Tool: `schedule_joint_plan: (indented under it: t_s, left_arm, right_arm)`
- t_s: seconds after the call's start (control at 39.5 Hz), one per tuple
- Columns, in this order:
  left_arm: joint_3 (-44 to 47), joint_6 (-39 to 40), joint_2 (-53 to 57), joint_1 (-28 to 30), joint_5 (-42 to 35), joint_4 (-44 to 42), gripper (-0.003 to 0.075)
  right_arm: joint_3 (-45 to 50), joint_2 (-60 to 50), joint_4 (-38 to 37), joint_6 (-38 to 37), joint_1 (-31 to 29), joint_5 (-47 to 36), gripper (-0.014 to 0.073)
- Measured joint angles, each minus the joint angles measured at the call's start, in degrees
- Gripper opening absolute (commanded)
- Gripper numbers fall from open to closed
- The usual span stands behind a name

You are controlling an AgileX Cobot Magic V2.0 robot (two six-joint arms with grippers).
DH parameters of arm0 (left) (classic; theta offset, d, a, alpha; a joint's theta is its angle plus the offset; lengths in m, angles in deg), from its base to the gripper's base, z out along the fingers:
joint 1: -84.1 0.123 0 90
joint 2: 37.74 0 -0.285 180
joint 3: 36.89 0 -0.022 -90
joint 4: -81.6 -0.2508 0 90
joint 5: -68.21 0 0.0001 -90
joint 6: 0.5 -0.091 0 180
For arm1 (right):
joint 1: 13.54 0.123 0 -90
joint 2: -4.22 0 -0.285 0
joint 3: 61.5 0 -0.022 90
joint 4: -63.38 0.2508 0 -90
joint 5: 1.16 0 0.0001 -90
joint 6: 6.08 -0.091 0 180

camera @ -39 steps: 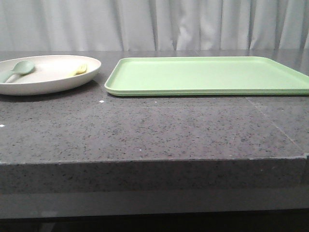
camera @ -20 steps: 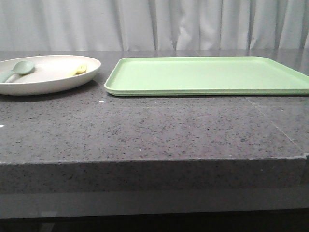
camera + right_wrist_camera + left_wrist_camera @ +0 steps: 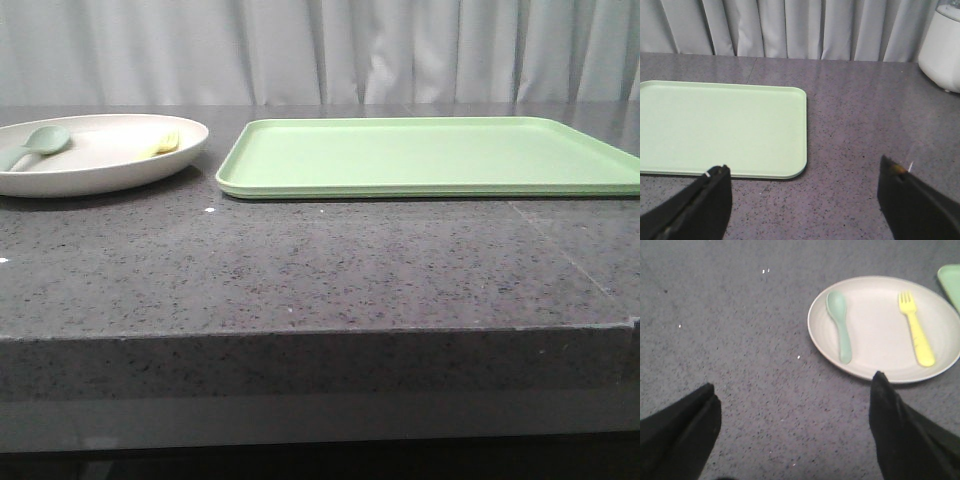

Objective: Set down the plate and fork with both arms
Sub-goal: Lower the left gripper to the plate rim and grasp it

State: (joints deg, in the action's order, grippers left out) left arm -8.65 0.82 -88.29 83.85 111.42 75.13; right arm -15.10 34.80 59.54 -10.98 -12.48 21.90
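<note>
Nothing on the table has shifted since the earlier front pictures: one plate [image 3: 100, 152], one tray [image 3: 430, 155], one fork [image 3: 165, 143] and one spoon [image 3: 35, 143] sit just where they were.

From the front, the single off-white plate rests on the grey speckled table [image 3: 300, 270] at the far left, with the light green tray just beside it to the right, a narrow strip of bare stone between them. Inside the plate lie two pieces of cutlery, well apart from each other: the grey-green spoon toward the plate's left side and the pale yellow fork toward its right, nearer the tray. In the left wrist view both lie flat on the plate's floor, roughly parallel, bowl and tines pointing the same way.

Neither arm shows from the front. Each wrist camera shows its own two dark fingers. The left gripper [image 3: 795, 405] hangs over bare table near the plate's rim with its jaws spread wide and nothing between them. The right gripper [image 3: 802, 185] likewise stands wide apart and empty, over the table near a corner of the tray. One white appliance [image 3: 942, 45] stands at the table's far edge, before the pale curtain [image 3: 320, 50].
</note>
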Motion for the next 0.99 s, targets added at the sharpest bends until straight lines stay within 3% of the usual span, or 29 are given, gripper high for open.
schedule_joint_plan:
  t_s: [0.23,0.61,0.99]
  left_arm:
    - [-8.8,0.0,-16.1,4.0,5.7,-1.1,0.0587]
    - [-23.3,-13.1,-38.8,12.8,9.0,22.2,0.0587]
    - [-32.6,-14.8,-56.1,13.0,9.5,30.4,0.0587]
  right_arm:
    - [0.0,0.0,0.0,-0.1,0.0,0.0,0.0615]
    - [0.0,0.0,0.0,-0.1,0.0,0.0,0.0615]
    - [0.0,0.0,0.0,-0.1,0.0,0.0,0.0615]
